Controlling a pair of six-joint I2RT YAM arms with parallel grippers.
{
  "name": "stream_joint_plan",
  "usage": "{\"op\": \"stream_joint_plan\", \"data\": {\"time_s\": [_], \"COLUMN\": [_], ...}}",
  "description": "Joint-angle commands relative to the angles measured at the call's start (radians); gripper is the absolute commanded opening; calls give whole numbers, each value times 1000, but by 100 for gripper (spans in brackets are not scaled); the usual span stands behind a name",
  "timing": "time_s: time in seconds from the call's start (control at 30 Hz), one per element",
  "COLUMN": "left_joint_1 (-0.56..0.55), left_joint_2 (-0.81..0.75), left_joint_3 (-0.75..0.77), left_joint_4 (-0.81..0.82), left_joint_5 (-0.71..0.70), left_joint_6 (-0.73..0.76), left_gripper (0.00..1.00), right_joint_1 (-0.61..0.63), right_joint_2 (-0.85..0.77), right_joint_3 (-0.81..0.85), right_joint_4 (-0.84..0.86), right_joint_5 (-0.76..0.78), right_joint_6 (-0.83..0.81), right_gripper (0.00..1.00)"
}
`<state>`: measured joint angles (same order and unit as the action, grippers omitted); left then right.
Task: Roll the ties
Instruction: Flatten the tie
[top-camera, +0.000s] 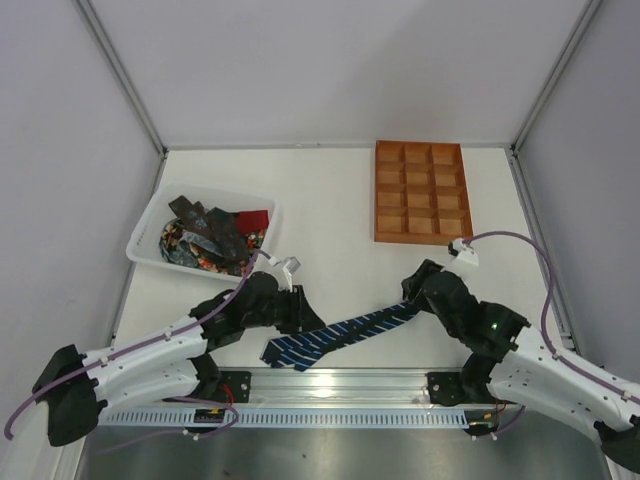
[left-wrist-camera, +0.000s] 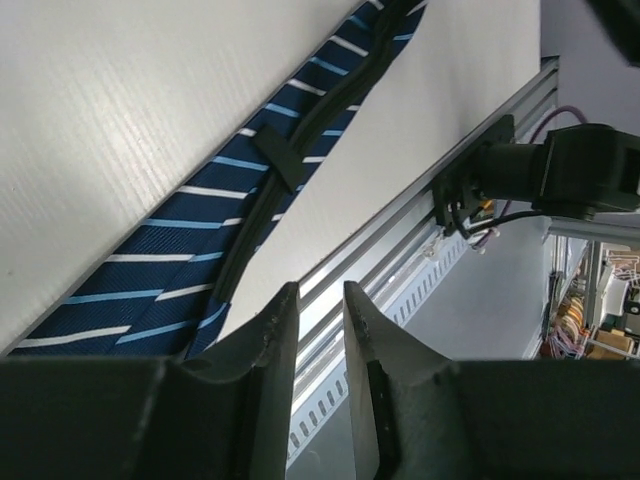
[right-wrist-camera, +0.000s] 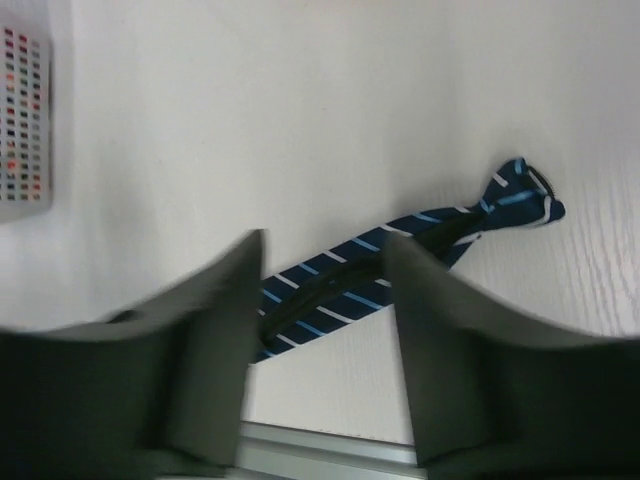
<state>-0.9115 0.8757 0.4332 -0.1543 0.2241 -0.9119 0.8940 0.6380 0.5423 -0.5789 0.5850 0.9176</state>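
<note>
Striped tie (top-camera: 340, 335) lay unrolled on worktop (top-camera: 330, 220) | my left hand (left-wrist-camera: 320, 290) barely parted, empty | right hand (right-wrist-camera: 325, 250) spread | next, I reckoned: pinch one end, roll.

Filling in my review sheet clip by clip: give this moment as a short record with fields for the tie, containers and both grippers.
Tie on table: navy fabric necktie with light-blue diagonal stripes, stretched out between the arms
Left gripper: slightly open, empty, beside the tie's wide end
Right gripper: wide open over the tie, not gripping
White plastic basket: holds other patterned ties
Orange-brown compartment tray: far right
</note>
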Motion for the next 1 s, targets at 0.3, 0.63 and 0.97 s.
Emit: {"op": "stream_joint_plan", "data": {"time_s": [0.3, 0.63, 0.97], "left_joint_1": [-15, -108, -276], "left_joint_2": [140, 52, 94], "left_joint_3": [-54, 70, 108], "left_joint_4": [21, -326, -487], "left_joint_5": [-18, -222, -328], "left_joint_6": [-50, 4, -104], "left_gripper": [30, 46, 56], "right_joint_1": [-161, -274, -306], "right_joint_2": [48, 182, 270], "right_joint_3": [-42, -30, -39], "right_joint_4": [72, 56, 60], "right_joint_5": [-190, -412, -418], "right_joint_6": [2, -86, -40], "right_gripper": [3, 31, 40]}}
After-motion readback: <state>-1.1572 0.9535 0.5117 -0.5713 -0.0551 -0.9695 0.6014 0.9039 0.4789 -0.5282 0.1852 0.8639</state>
